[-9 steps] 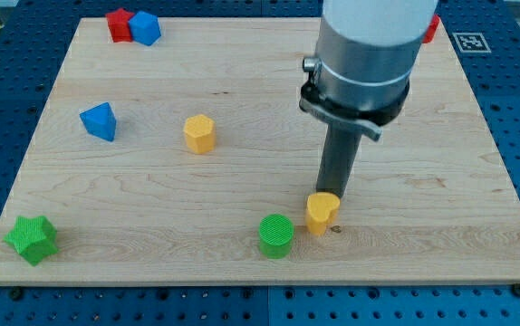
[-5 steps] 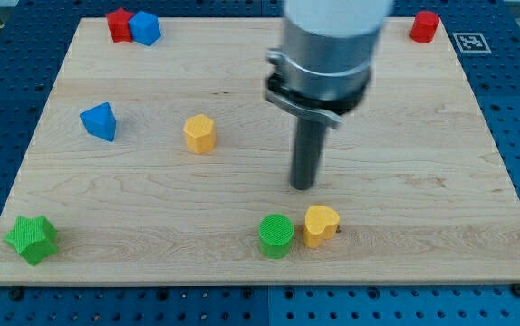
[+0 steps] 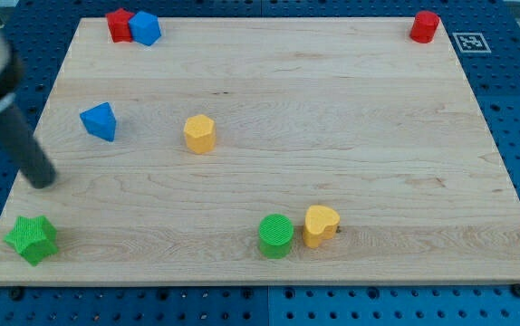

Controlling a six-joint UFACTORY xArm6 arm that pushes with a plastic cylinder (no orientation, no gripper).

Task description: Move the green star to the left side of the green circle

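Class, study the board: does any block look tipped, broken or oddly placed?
Nothing stands out. All blocks sit flat and intact on the board; my tip hangs above the green star, far left of the green circle.

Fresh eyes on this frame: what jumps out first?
The dark rod leaning in from the view's top left, my tip on the board's left edge just above the green star in the bottom-left corner. Next, the green circle beside a yellow heart-like block at bottom centre, far to the star's right.
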